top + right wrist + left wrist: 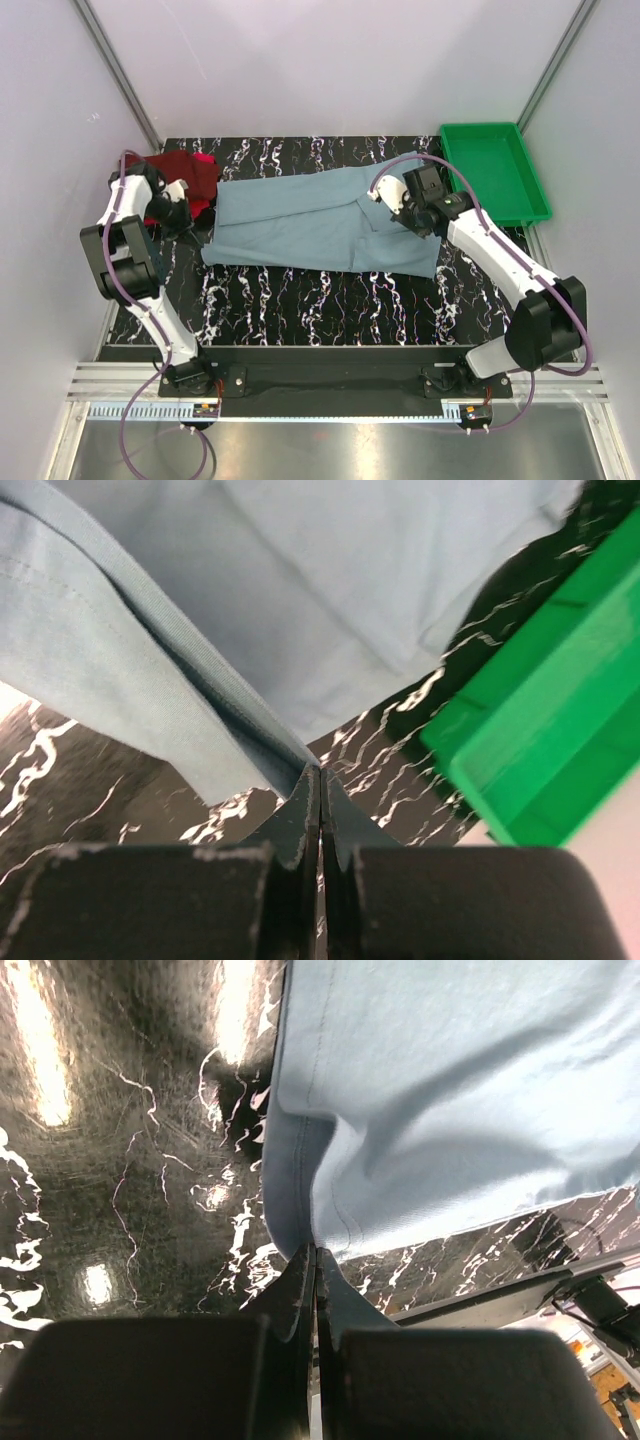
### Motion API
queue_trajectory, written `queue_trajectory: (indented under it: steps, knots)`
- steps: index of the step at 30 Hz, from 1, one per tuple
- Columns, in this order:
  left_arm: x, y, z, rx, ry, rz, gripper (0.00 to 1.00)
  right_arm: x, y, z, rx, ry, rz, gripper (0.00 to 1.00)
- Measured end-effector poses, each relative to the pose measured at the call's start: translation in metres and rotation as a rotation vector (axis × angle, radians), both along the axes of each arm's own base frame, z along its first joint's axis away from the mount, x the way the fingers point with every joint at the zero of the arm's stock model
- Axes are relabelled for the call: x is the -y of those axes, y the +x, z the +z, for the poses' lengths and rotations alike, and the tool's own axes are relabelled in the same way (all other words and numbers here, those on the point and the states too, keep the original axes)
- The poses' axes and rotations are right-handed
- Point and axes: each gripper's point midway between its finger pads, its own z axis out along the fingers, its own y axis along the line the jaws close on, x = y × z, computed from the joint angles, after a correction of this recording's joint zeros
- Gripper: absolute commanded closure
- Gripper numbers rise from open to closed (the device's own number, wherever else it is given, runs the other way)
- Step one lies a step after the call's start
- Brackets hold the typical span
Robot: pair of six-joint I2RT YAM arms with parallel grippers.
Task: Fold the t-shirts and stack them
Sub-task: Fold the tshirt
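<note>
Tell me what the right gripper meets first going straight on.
The grey-blue t-shirt: the right gripper pinches its fold, and cloth fills the line ahead, though depth is unclear.

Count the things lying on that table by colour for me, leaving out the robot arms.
grey-blue shirt: 1
maroon shirt: 1
red shirt: 1
green tray: 1
Total: 4

I see the black marbled table (300,300): grey-blue shirt (300,225) spread across the middle, maroon shirt (183,173) and red shirt (205,158) bunched together at the far-left corner, green tray (495,170) at the far-right corner.
</note>
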Motion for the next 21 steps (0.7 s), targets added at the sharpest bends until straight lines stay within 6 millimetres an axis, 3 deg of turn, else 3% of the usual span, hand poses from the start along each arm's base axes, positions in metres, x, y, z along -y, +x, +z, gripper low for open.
queue_trajectory:
  steps: [6, 15, 21]
  knots:
    - [0.0, 0.015, 0.003, 0.021, -0.021, -0.007, 1.0, 0.0, 0.017, 0.01, 0.043, 0.001, -0.01, 1.0]
    - [0.001, 0.023, -0.019, -0.019, -0.046, -0.039, 1.0, 0.004, 0.052, 0.018, 0.099, -0.018, -0.031, 1.0]
    - [0.003, 0.044, -0.006, 0.052, -0.063, -0.045, 1.0, 0.008, 0.083, 0.031, 0.167, -0.009, -0.06, 1.0]
